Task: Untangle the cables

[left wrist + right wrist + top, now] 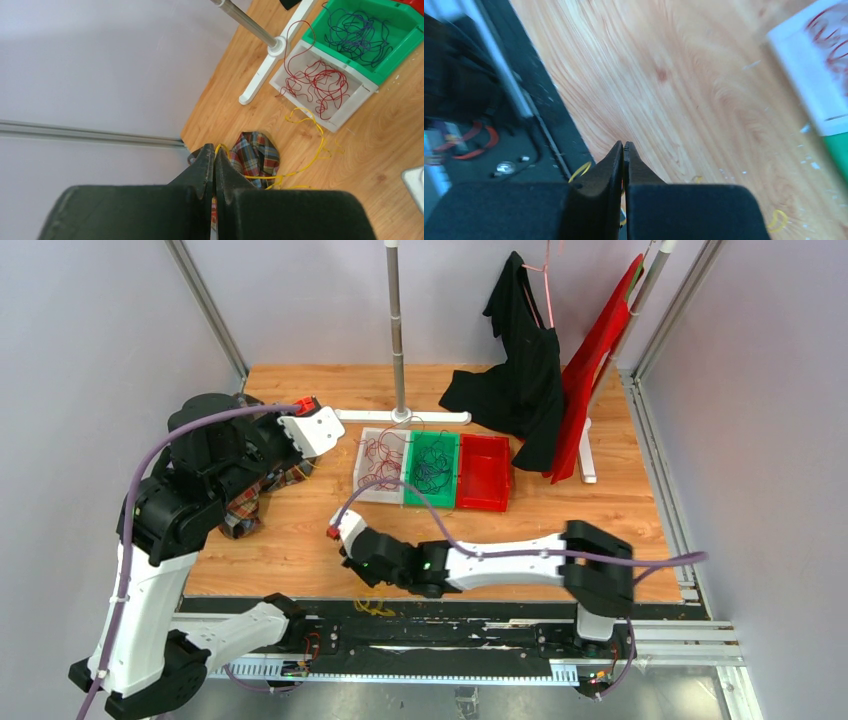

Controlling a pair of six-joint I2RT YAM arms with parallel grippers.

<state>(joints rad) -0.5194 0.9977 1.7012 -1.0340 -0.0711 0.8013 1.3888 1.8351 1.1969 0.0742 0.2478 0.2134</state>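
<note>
Left gripper (214, 150) pinches the yellow cable (278, 177), trailing toward 3 o'clock; right gripper (623, 145) pressed together, yellow strand (581, 169) at 8 o'clock.

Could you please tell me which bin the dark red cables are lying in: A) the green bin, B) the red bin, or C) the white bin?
C: in the left wrist view the dark red cables sit in the white bin, while the green bin holds blue-purple cables.
</note>
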